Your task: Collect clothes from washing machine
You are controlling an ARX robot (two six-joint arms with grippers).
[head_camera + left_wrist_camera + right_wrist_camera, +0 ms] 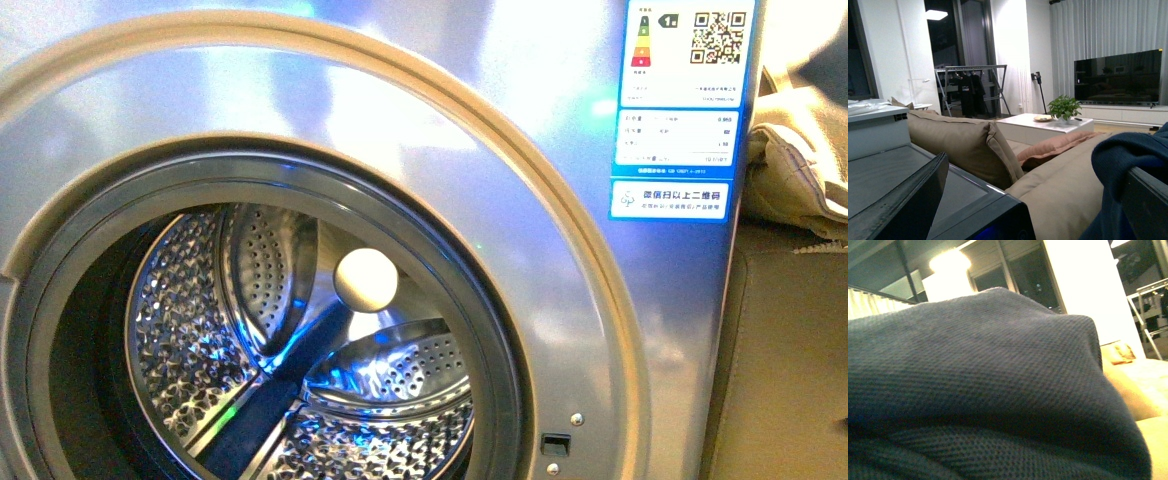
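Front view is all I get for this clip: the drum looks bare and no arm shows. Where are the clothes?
Observer: The right wrist view is almost filled by navy knit fabric, right up against the lens.
Operator: Is the right claw visible there?
Observer: No, the fabric covers that whole part of the picture, so its state cannot be told.
Operator: And the left arm?
Observer: The left claw is open, looking out over a beige sofa, with navy fabric beside one finger.
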